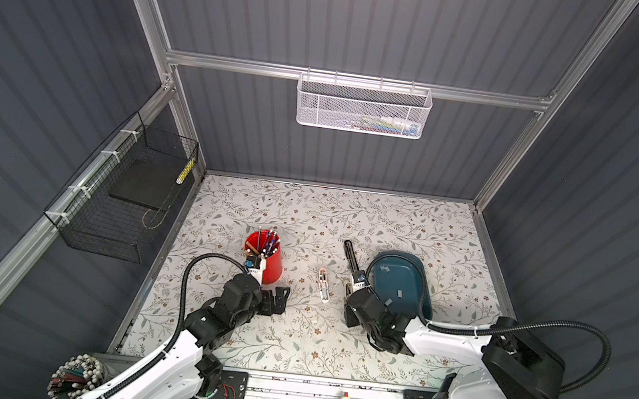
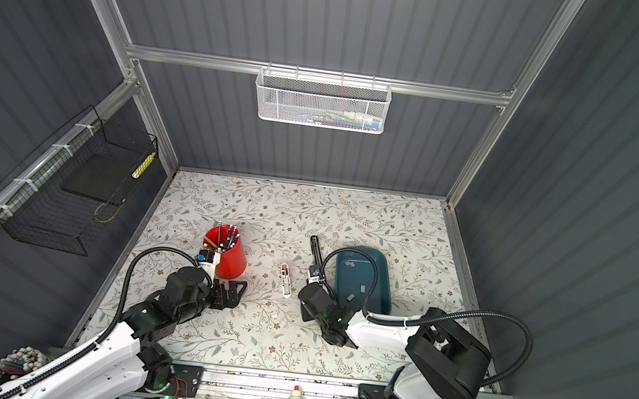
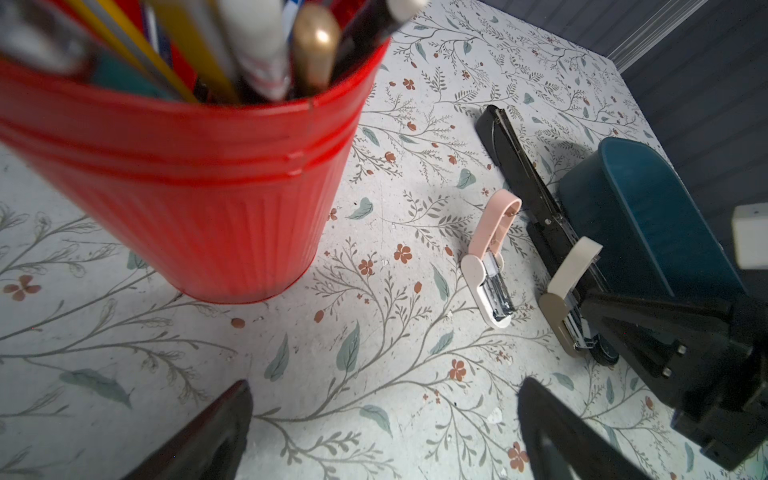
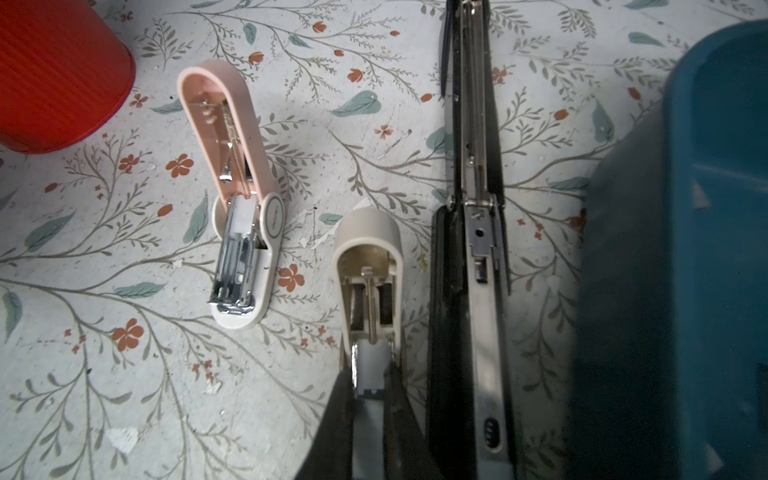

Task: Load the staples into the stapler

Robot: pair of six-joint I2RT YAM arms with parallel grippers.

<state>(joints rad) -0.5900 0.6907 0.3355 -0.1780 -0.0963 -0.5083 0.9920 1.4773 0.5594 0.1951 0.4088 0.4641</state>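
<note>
Pinching a strip of staples at the channel of the open beige stapler (image 4: 368, 232), the right gripper (image 4: 370, 409) sits between the pink stapler (image 4: 249, 137) and the black stapler (image 4: 486, 311). The other staples (image 1: 399, 293) lie in the blue tray (image 1: 408, 277) toward the tabletop's right edge. Fingers of the left gripper (image 3: 382, 419) stand spread beside the red cup (image 3: 208, 187).

the red bucket (image 3: 199, 199) looks like glossy painted metal; the pink stapler (image 4: 249, 124) and the beige stapler (image 4: 368, 230) have matt plastic shells around shiny metal; the black stapler (image 4: 440, 332) is glossy with a brushed steel rail; the blue tray (image 4: 727, 208) is smooth plastic; the table cover (image 4: 124, 395) is matt, scuffed
</note>
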